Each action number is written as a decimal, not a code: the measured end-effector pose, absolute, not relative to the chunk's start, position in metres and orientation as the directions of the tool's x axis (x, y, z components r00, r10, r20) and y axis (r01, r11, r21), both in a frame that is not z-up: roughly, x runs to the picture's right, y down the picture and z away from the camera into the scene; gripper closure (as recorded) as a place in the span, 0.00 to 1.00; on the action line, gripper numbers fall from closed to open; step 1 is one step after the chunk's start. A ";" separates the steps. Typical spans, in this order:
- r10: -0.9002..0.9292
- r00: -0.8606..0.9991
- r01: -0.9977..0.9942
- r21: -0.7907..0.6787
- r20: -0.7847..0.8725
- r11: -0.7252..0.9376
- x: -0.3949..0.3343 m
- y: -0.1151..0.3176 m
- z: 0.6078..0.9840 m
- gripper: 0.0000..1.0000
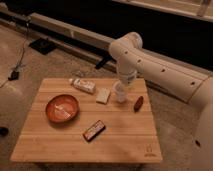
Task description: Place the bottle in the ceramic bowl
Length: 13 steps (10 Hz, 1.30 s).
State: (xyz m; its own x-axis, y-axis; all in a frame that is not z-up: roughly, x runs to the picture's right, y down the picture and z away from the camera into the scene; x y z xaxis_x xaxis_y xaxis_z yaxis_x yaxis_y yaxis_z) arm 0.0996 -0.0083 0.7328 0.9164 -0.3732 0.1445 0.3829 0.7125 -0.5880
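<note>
The bottle (83, 85) lies on its side near the table's back edge, left of centre, pale with a whitish cap and a light label. The ceramic bowl (62, 108) is orange-red with pale streaks inside and sits on the left part of the table, in front of the bottle. My gripper (121, 90) hangs from the white arm (150, 65) over the back right of the table, right at the white cup (120, 94). It is well right of the bottle and the bowl.
The wooden table (115, 145) also holds a pale block (103, 95) left of the cup, a small dark red oblong object (138, 103) to its right, and a dark bar (94, 130) near the front. Cables and a dark box (42, 46) lie on the floor behind.
</note>
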 end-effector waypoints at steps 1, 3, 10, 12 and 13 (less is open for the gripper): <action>-0.387 0.909 0.400 -0.583 0.155 0.707 0.088 -0.013 0.739 0.72; -0.417 0.891 0.440 -0.572 0.179 0.693 0.068 -0.025 0.749 0.72; -0.477 0.851 0.509 -0.565 0.218 0.650 0.031 -0.033 0.771 0.74; -0.492 0.841 0.523 -0.561 0.222 0.641 0.038 -0.035 0.780 0.76; -0.498 0.836 0.532 -0.557 0.229 0.637 0.031 -0.037 0.783 0.76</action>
